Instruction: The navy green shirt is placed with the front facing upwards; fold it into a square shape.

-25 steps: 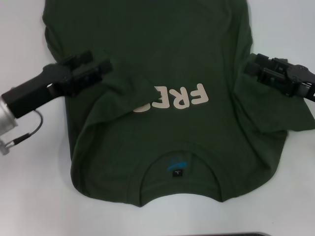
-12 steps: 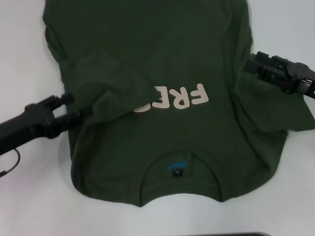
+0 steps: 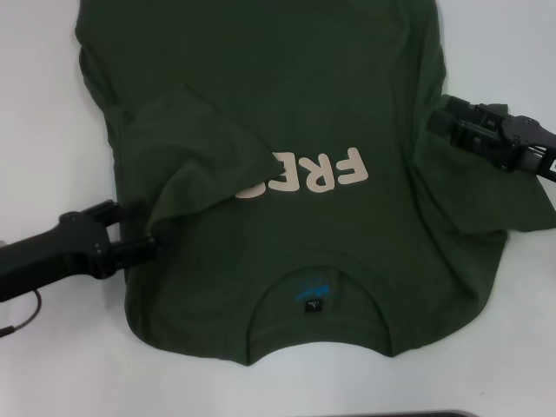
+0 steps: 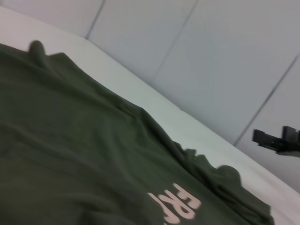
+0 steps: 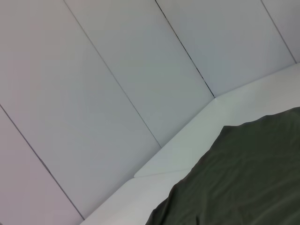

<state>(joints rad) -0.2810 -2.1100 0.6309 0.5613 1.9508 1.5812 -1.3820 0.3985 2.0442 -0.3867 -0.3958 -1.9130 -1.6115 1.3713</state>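
Left hand (image 3: 143, 230) sits at the shirt's left edge, fingers parted around the cloth there.
The shirt (image 3: 347, 113) lies spread on the white counter (image 3: 43, 95), collar nearest the robot, its left sleeve (image 3: 195, 161) folded in over the chest and hiding part of the pale letters (image 3: 317, 174). The right hand (image 3: 439, 122) rests at the shirt's right sleeve; its fingers are parted.

Left end effector (image 3: 139, 230) low, fingers apart
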